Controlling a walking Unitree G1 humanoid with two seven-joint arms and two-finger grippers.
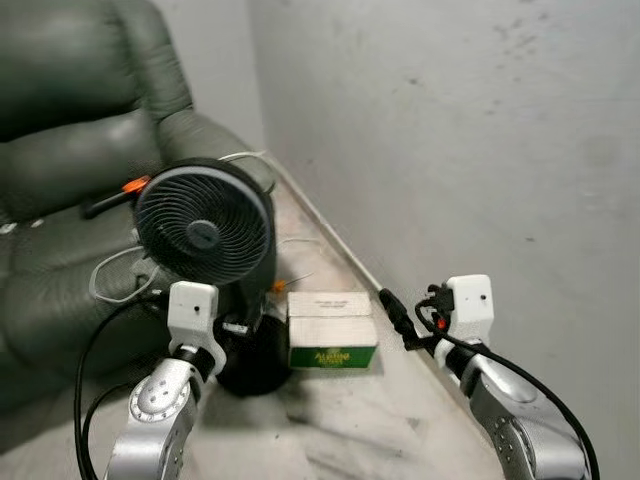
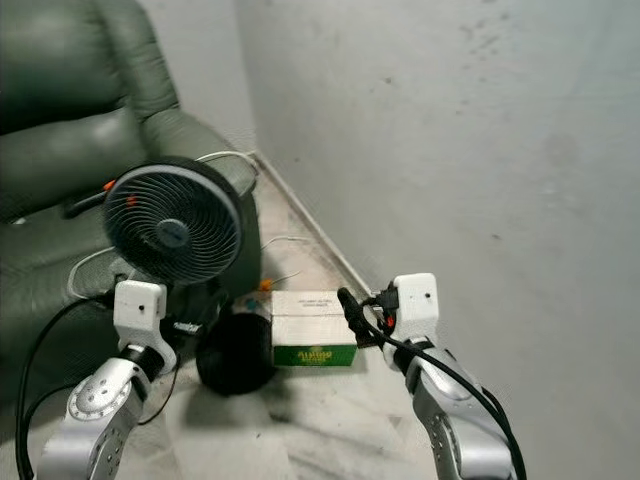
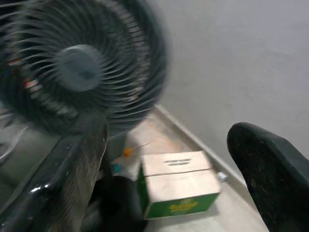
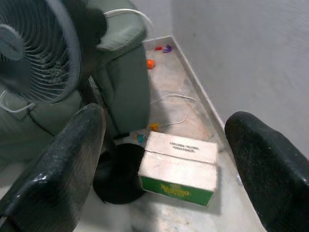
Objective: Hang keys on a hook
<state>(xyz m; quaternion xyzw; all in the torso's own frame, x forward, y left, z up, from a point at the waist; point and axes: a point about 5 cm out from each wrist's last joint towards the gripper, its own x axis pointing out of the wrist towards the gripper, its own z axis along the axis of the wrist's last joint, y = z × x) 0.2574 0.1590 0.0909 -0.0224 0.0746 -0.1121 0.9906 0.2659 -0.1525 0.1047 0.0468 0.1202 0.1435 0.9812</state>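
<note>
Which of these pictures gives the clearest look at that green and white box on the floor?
The right wrist view: the box sits sharp between the open black fingers, top and green side both showing. The left wrist view blurs it, and both eye views show it smaller, beside the fan's base.

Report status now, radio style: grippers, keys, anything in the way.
Both grippers open and empty: left, right. Can't make out any keys or hook. Fan and box on the floor ahead, by the sofa.
</note>
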